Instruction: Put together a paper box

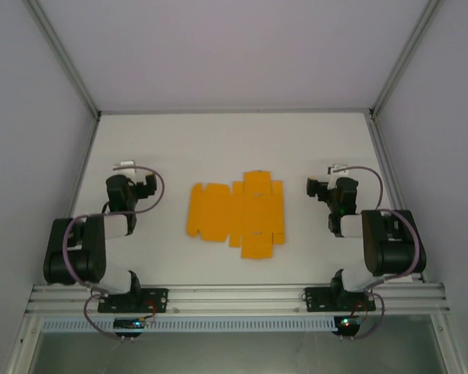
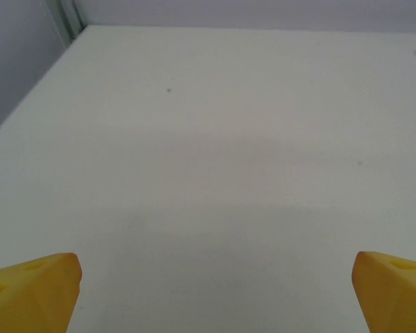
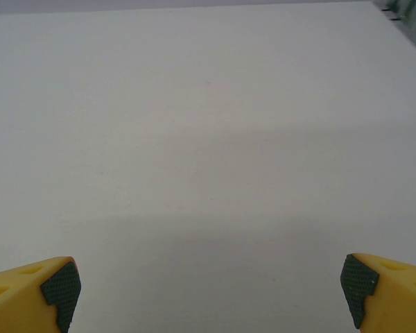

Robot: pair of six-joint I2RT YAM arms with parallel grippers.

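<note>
Plainly, the paper box lies flat on the surface, an orange-yellow die-cut sheet with flaps spread. Both left fingers and right fingers stand apart, empty.

Top camera looks down on the whole bench; wrist cameras skim it low, beyond left tool and right tool.

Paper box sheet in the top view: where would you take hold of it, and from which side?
Probably the near flap that juts from the paper box, approached low from the near side. The sheet lies flat on the table, so nothing offers itself to a pinch from above; a jutting flap has free edges on three sides for a finger to slip under.
</note>
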